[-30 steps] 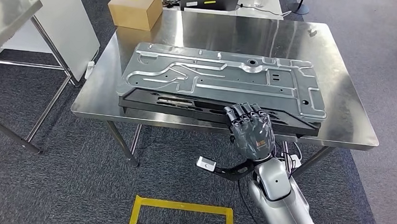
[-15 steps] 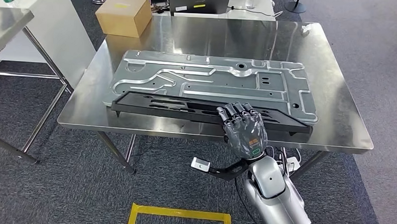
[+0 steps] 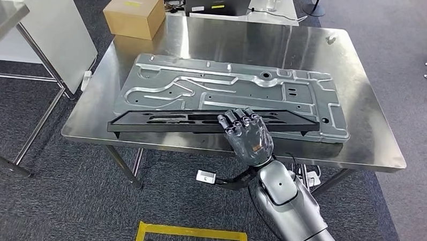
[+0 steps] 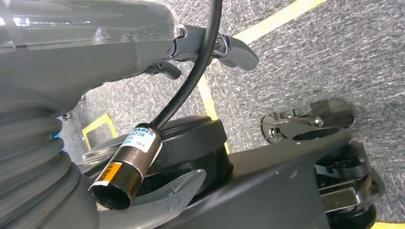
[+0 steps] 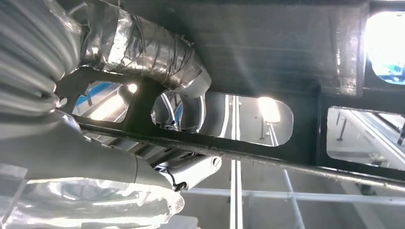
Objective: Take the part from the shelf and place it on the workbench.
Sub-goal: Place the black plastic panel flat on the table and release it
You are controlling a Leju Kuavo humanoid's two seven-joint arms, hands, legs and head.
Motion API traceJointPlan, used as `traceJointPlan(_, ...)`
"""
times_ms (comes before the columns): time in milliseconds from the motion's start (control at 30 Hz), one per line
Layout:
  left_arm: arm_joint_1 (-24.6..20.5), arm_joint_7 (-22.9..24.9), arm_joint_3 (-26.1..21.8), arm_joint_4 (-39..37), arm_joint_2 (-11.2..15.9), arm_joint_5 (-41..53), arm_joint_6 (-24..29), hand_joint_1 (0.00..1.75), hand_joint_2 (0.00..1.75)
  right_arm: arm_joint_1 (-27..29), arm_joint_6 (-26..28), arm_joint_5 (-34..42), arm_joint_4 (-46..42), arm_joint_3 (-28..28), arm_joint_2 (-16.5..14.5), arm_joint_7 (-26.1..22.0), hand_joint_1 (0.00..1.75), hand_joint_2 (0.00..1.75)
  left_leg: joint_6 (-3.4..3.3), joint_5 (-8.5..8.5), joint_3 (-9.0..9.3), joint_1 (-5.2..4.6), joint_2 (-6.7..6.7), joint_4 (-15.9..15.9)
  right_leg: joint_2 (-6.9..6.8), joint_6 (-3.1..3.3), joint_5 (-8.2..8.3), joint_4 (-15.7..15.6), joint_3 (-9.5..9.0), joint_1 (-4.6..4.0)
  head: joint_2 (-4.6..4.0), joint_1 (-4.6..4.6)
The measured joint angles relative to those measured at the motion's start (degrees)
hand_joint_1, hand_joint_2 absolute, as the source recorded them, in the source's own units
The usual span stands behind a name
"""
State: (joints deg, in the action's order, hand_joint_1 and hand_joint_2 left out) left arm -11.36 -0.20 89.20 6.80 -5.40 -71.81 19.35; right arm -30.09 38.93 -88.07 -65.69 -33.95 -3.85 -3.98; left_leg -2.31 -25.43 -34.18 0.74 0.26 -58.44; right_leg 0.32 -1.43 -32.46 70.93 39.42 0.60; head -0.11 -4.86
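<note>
The right hand point(image 3: 248, 136) covers part of the black part point(image 3: 168, 120) (its thumb lies hidden beneath).

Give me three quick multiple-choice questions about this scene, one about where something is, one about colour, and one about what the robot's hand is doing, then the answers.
1. Where does the cardboard box stand?
A. at a far corner of the steel table
B. on the grey stamped plate
C. on the carpet under the table

2. What colour is the long slotted part?
A. yellow
B. black
C. white

3. What is the right hand doing?
A. hanging free beside the table
B. gripping the long slotted part
C. pressing on the cardboard box

Answers: 1 A, the box sits at the table's far left corner. 2 B, the part is black against the grey plate. 3 B, the fingers wrap over the part's near edge.
</note>
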Motion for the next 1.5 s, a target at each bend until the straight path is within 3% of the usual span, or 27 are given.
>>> traceJointPlan(33, 0.06, 0.0, 0.0, 0.0, -0.01, -0.03, -0.01, 0.0, 1.75, -0.05, 0.0, 0.01, 0.48, -0.14, 0.0, -0.01, 1.75, 1.75, -0.12, -0.19, 0.14, -0.04, -0.01, -0.03, -0.01, -0.12, -0.47, 2.91, 1.96, 0.08, 0.0, -0.01)
traceJointPlan(67, 0.11, 0.0, 0.0, 0.0, -0.02, -0.03, -0.01, 0.0, 1.75, -0.05, 0.0, 0.01, 0.91, -0.27, 0.0, -0.05, 1.75, 1.75, -0.17, -0.41, 0.35, -0.06, -0.05, -0.06, -0.01, -0.18, 0.14, 4.01, 3.07, 0.16, 0.0, -0.01)
traceJointPlan(100, 0.15, 0.0, 0.0, 0.0, -0.03, -0.03, -0.01, 0.0, 1.75, -0.1, 0.0, 0.01, 1.26, -0.38, 0.0, -0.1, 1.75, 1.75, -0.14, -0.68, 0.66, -0.06, -0.13, -0.1, -0.03, -0.17, 1.9, 2.83, 3.05, 0.21, 0.0, -0.01)
traceJointPlan(167, 0.2, 0.0, 0.0, 0.0, -0.09, -0.05, -0.01, 0.0, 1.75, -0.36, 0.0, 0.12, 1.81, -0.62, -0.01, -0.22, 1.75, 1.75, 0.13, -1.36, 1.51, -0.06, -0.26, -0.14, -0.15, 0.13, 6.65, -4.11, 0.46, 0.2, 0.0, -0.01)
traceJointPlan(200, 0.21, 0.0, 0.0, 0.0, -0.13, -0.07, -0.01, 0.0, 1.75, -0.57, 0.0, 0.26, 2.03, -0.73, -0.04, -0.25, 1.75, 1.75, 0.38, -1.7, 1.77, -0.17, -0.29, -0.24, -0.24, 0.37, 8.17, -7.41, -0.94, 0.05, 0.0, 0.01)
traceJointPlan(233, 0.24, 0.0, -0.01, 0.0, -0.16, -0.1, 0.0, 0.0, 1.75, -0.78, 0.0, 0.43, 2.22, -0.81, -0.07, -0.26, 1.75, 1.75, 0.66, -1.93, 1.85, -0.23, -0.3, -0.31, -0.3, 0.68, 8.67, -9.66, -1.92, -0.12, 0.0, 0.02)
traceJointPlan(300, 0.36, 0.0, -0.02, 0.0, -0.22, -0.2, 0.03, 0.0, 1.75, -1.03, 0.0, 0.71, 2.51, -0.95, -0.11, -0.26, 1.75, 1.75, 1.25, -2.19, 1.78, -0.37, -0.26, -0.32, -0.24, 1.2, 8.08, -11.01, -2.47, -0.41, 0.0, 0.08)
traceJointPlan(400, 0.46, 0.0, -0.01, 0.0, -0.23, -0.45, 0.09, 0.0, 1.75, -1.14, 0.01, 0.8, 2.71, -1.02, -0.23, -0.26, 1.75, 1.75, 2.19, -3.34, 1.52, -0.25, -0.16, -1.58, -0.11, 2.11, 7.63, -11.89, -3.47, 0.02, 0.0, 0.21)
traceJointPlan(433, 0.44, 0.0, -0.01, 0.0, -0.23, -0.55, 0.1, 0.0, 1.75, -1.23, 0.01, 0.8, 2.74, -1.04, -0.33, -0.26, 1.75, 1.75, 2.47, -4.42, 0.5, -0.18, -0.18, -3.84, -0.14, 2.43, 7.5, -12.13, -3.95, 0.16, 0.0, 0.26)
traceJointPlan(500, 0.39, -0.05, -0.02, 0.0, -0.23, -0.7, 0.11, 0.0, 1.75, -1.34, 0.01, 0.81, 2.9, -1.07, -0.52, -0.26, 1.75, 1.75, 2.89, -7.08, -3.48, -0.06, -0.18, -11.2, -0.21, 2.86, 7.05, -12.21, -4.58, 0.14, 0.0, 0.4)
traceJointPlan(567, 0.18, -0.13, -0.05, 0.0, -0.22, -0.73, 0.13, 0.0, 1.75, -1.27, 0.0, 0.81, 3.16, -1.1, -0.59, -0.27, 1.75, 1.75, 3.15, -7.54, -7.01, -0.01, -0.16, -16.24, -0.19, 2.94, 6.56, -12.18, -5.13, 0.12, 0.0, 0.42)
traceJointPlan(600, 0.09, -0.14, -0.06, 0.0, -0.22, -0.73, 0.14, 0.0, 1.75, -1.22, 0.0, 0.81, 3.27, -1.13, -0.6, -0.28, 1.75, 1.75, 3.17, -6.1, -7.34, 0.02, -0.16, -15.77, -0.14, 2.89, 6.28, -12.17, -5.5, 0.14, 0.0, 0.42)
traceJointPlan(633, 0.06, -0.13, -0.07, 0.0, -0.21, -0.73, 0.15, 0.0, 1.75, -1.21, 0.0, 0.81, 3.34, -1.15, -0.6, -0.28, 1.75, 1.75, 3.14, -3.72, -6.52, 0.05, -0.15, -13.12, -0.06, 2.78, 5.96, -12.15, -5.97, 0.16, 0.0, 0.43)
traceJointPlan(700, 0.26, -0.09, -0.06, 0.0, -0.22, -0.75, 0.15, 0.0, 1.75, -1.27, 0.0, 0.85, 3.39, -1.18, -0.61, -0.28, 1.75, 1.75, 2.93, 0.63, -3.61, 0.03, -0.18, -5.63, 0.17, 2.35, 5.27, -12.05, -6.7, 0.07, 0.0, 0.42)
traceJointPlan(733, 0.33, -0.08, -0.05, 0.0, -0.22, -0.78, 0.15, 0.0, 1.75, -1.32, 0.0, 0.92, 3.41, -1.18, -0.62, -0.28, 1.75, 1.75, 2.69, 1.5, -2.45, -0.04, -0.22, -2.87, 0.28, 2.06, 5.04, -11.96, -6.76, -0.04, 0.0, 0.41)
traceJointPlan(900, 0.38, -0.29, -0.05, 0.0, -0.23, -0.87, 0.15, 0.0, 1.75, -1.38, 0.01, 1.4, 3.43, -1.39, -0.67, -0.18, 1.75, 1.75, 1.05, 0.88, -1.22, -0.01, -0.49, -0.32, 0.19, 0.48, 4.12, -11.24, -6.38, -0.1, 0.0, 0.41)
traceJointPlan(967, 0.37, -0.4, -0.04, 0.0, -0.23, -0.86, 0.18, 0.0, 1.75, -1.4, 0.01, 1.57, 3.42, -1.49, -0.67, 0.04, 1.75, 1.75, 0.38, 0.67, -0.6, 0.08, -0.44, 0.01, 0.04, 0.02, 1.75, -6.05, -3.81, 0.08, 0.0, 0.37)
traceJointPlan(1033, 0.42, -0.44, -0.03, 0.0, -0.22, -0.85, 0.21, 0.0, 1.75, -1.15, 0.0, 1.66, 3.48, -1.54, -0.6, 0.39, 1.75, 1.75, -0.03, 0.3, -0.25, -0.03, -0.4, 0.01, 0.01, -0.24, -0.76, 1.67, 0.75, 0.13, 0.0, 0.36)
traceJointPlan(1067, 0.46, -0.46, -0.03, 0.0, -0.22, -0.84, 0.21, 0.0, 1.75, -0.94, 0.0, 1.67, 3.51, -1.55, -0.55, 0.54, 1.75, 1.75, -0.12, 0.1, -0.06, -0.09, -0.43, -0.01, 0.0, -0.28, -0.84, 3.95, 2.44, 0.15, 0.0, 0.37)
traceJointPlan(1100, 0.49, -0.47, -0.02, 0.0, -0.21, -0.81, 0.2, 0.0, 1.75, -0.78, 0.0, 1.67, 3.52, -1.56, -0.5, 0.67, 1.75, 1.75, -0.14, -0.13, 0.2, -0.14, -0.49, -0.03, 0.0, -0.22, 0.21, 4.16, 3.15, 0.14, 0.0, 0.36)
traceJointPlan(1133, 0.51, -0.48, -0.02, 0.0, -0.21, -0.77, 0.2, 0.0, 1.75, -0.7, 0.0, 1.68, 3.51, -1.56, -0.48, 0.76, 1.75, 1.75, -0.1, -0.41, 0.59, -0.19, -0.56, -0.04, 0.0, -0.05, 2.38, 1.93, 2.6, 0.13, 0.0, 0.36)
traceJointPlan(1200, 0.55, -0.45, -0.02, 0.0, -0.22, -0.68, 0.15, 0.0, 1.75, -0.74, 0.01, 1.73, 3.46, -1.57, -0.45, 0.92, 1.75, 1.75, 0.13, -1.06, 1.48, -0.37, -0.63, -0.05, -0.04, 0.63, 7.0, -5.81, -0.54, -0.11, 0.0, 0.37)
traceJointPlan(1233, 0.55, -0.4, -0.01, 0.0, -0.22, -0.58, 0.13, 0.0, 1.75, -0.81, 0.01, 1.76, 3.43, -1.57, -0.45, 0.99, 1.75, 1.75, 0.35, -1.38, 1.78, -0.48, -0.63, -0.09, -0.09, 0.96, 8.17, -9.1, -2.02, -0.31, 0.0, 0.37)
traceJointPlan(1300, 0.57, -0.26, 0.0, 0.0, -0.23, -0.23, 0.13, 0.0, 1.75, -0.83, 0.01, 1.81, 3.37, -1.57, -0.42, 1.14, 1.75, 1.75, 0.9, -1.75, 1.99, -0.55, -0.62, 0.03, -0.13, 1.42, 8.09, -11.57, -3.24, -0.7, 0.0, 0.38)
traceJointPlan(1400, 0.49, -0.13, 0.0, 0.0, -0.19, 0.32, 0.3, 0.0, 1.75, -0.69, 0.01, 1.83, 3.16, -1.57, -0.39, 1.39, 1.75, 1.75, 1.85, -2.46, 2.19, -0.5, -0.51, -0.29, -0.03, 2.09, 7.94, -12.64, -4.13, -0.32, 0.0, 0.4)
traceJointPlan(1433, 0.45, -0.1, 0.0, 0.0, -0.17, 0.42, 0.37, 0.0, 1.75, -0.67, 0.01, 1.83, 3.08, -1.57, -0.4, 1.48, 1.75, 1.75, 2.13, -3.29, 1.6, -0.49, -0.48, -1.82, -0.04, 2.37, 7.9, -13.02, -4.6, -0.08, 0.0, 0.46)
traceJointPlan(1500, 0.48, -0.08, -0.01, 0.0, -0.13, 0.58, 0.44, 0.0, 1.75, -0.55, 0.0, 1.82, 2.99, -1.57, -0.43, 1.61, 1.75, 1.75, 2.62, -5.88, -1.58, -0.29, -0.46, -8.04, -0.12, 2.83, 7.58, -13.33, -5.34, 0.1, 0.0, 0.56)
